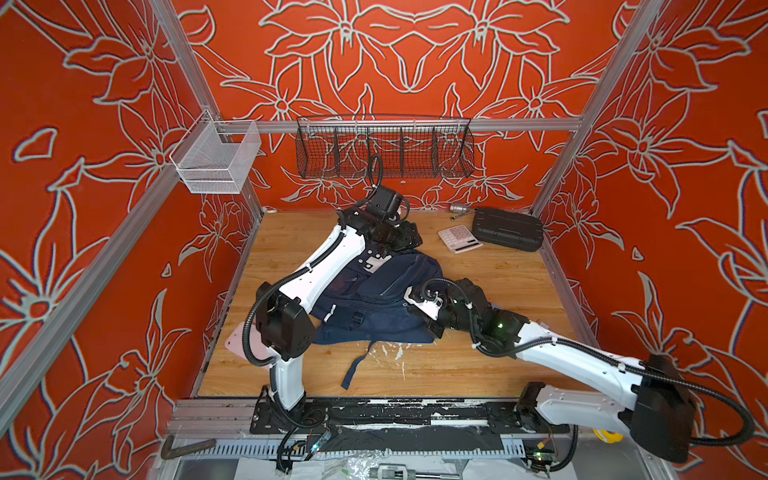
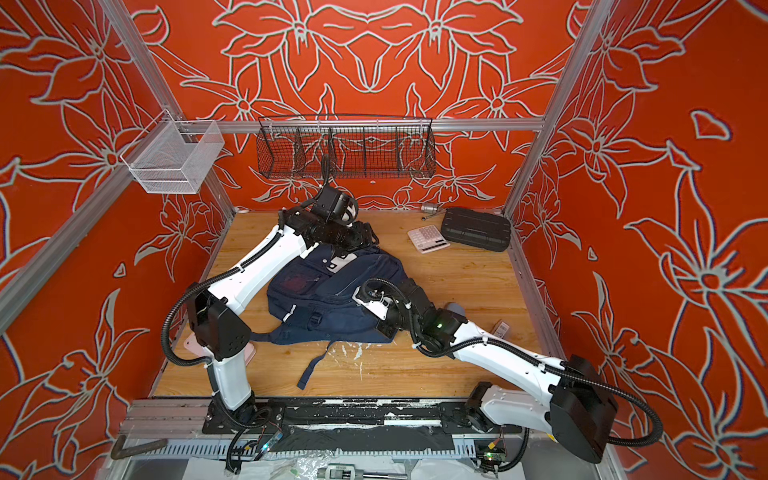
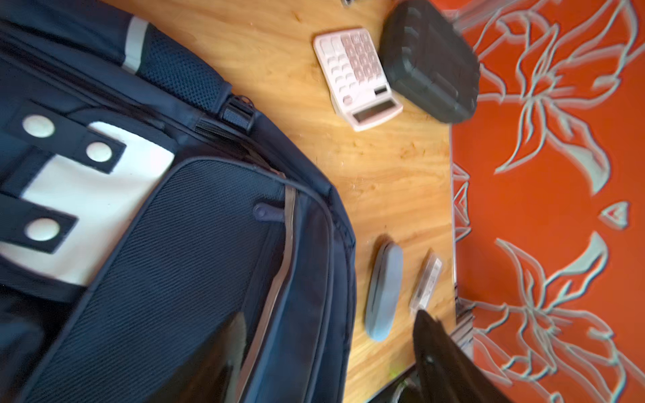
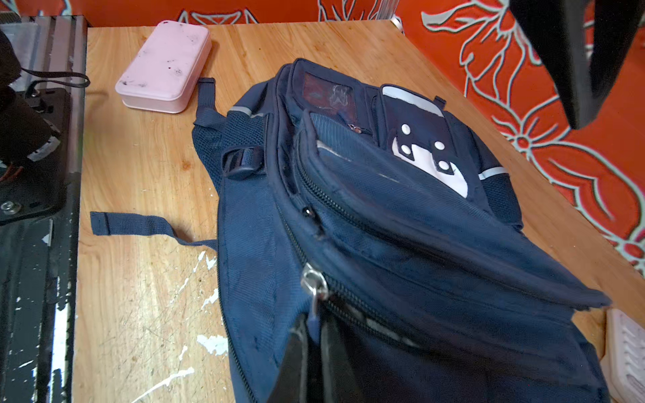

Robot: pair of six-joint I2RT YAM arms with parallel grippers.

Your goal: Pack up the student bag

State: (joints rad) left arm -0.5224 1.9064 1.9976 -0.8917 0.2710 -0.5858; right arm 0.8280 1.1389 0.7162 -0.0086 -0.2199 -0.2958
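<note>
The student bag (image 1: 374, 299) (image 2: 332, 291), navy with a white dotted patch, lies flat in the middle of the wooden table. My left gripper (image 1: 405, 239) (image 2: 361, 239) hovers at the bag's far end near the patch. In the left wrist view the left gripper (image 3: 330, 331) is open, its fingers wide apart over the bag's (image 3: 174, 244) edge, holding nothing. My right gripper (image 1: 411, 309) (image 2: 365, 309) is at the bag's right side. In the right wrist view it (image 4: 316, 324) is shut on the blue zipper pull below the metal slider (image 4: 314, 279) of the bag (image 4: 384, 226).
A pink calculator (image 1: 459, 239) (image 3: 359, 76) and a black ribbed case (image 1: 509, 228) (image 3: 429, 59) lie at the back right. A grey oblong case (image 3: 384, 289) and a small clear item (image 3: 427, 279) lie right of the bag. A pink box (image 4: 164, 66) sits near the left arm's base.
</note>
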